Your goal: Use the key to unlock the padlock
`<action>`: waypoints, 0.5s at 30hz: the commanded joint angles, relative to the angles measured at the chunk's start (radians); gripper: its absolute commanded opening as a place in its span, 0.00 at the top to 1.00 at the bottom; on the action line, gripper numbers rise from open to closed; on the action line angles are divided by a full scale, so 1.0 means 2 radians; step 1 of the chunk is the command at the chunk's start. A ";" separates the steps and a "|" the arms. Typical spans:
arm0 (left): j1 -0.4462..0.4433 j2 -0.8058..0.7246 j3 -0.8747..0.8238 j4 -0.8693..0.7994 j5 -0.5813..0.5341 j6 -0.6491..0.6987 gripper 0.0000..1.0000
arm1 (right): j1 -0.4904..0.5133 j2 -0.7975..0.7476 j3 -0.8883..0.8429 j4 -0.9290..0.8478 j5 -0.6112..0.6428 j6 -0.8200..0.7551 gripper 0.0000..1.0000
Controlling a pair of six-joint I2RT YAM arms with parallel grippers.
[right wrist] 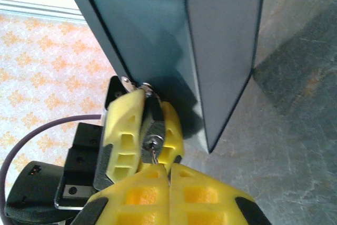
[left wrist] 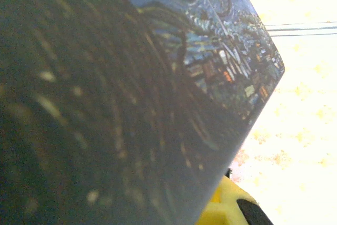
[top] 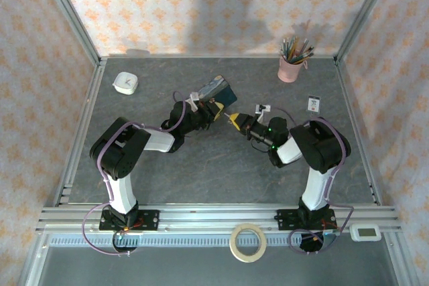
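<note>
The padlock is a small dark metal body, rigid and probably dense for its size. Its smooth sides could slip in a loose pinch. Its top end meets the bright hasp on the edge of the blue painted box, though the thin shackle itself is hard to make out. I judge it best held across the flat faces of the body, leaving the keyway end bare. That is how it sits now, clamped between the two yellow fingers of the left gripper, with the keyway end turned toward the right fingers.

The key is a thin sliver of metal, stiff but easy to skew, so it wants a firm pinch on its head. The right gripper has its fingers pressed together on it. Only a short blade shows beyond their tips, its end at the keyway, and I cannot tell how deep it goes.

From above, the left arm reaches forward and inward, its wrist just beside the box. The right arm is folded, forearm aimed at the left fingers, so the grippers meet nearly tip to tip.
</note>
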 commanded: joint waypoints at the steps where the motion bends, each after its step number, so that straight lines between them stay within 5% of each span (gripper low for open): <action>1: -0.004 -0.001 0.002 0.045 0.006 -0.002 1.00 | 0.002 -0.016 -0.010 0.002 0.010 -0.011 1.00; 15: -0.008 0.001 0.005 0.045 0.007 -0.002 1.00 | 0.007 -0.017 0.013 0.018 0.003 -0.003 1.00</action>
